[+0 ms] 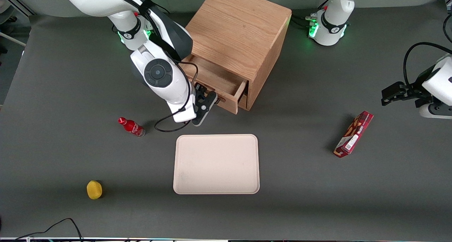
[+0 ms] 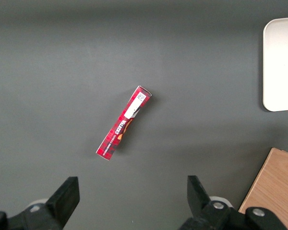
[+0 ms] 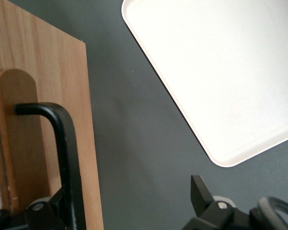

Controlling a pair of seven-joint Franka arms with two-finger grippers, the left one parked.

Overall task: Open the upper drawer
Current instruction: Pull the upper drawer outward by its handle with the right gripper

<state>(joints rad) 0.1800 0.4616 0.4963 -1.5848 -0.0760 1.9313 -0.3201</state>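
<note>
Upper drawer (image 1: 216, 80) was pulled partway out of the cabinet (image 1: 237, 37), near the bench edge farthest from the front camera. Gripper (image 1: 209, 101) sat at the drawer front, fingers spread wide, black handle (image 3: 62, 143) against 1 finger, nothing clamped.

**A:** What does the drawer look like?

**B:** It is the light oak upper drawer (image 1: 216, 80) of a boxy oak cabinet (image 1: 237, 34), a shallow wooden tray with a flat front panel (image 3: 38, 124) and a thin black bar handle (image 3: 62, 143).

**A:** Is it shut?

**B:** No. It is pulled partway out of the cabinet toward the front camera, level, its bare wooden inside showing.

**A:** Where is the gripper?

**B:** The black two-finger gripper (image 1: 208, 100) is at the drawer's front panel, at the handle, with fingers spread and one finger beside the bar.
</note>
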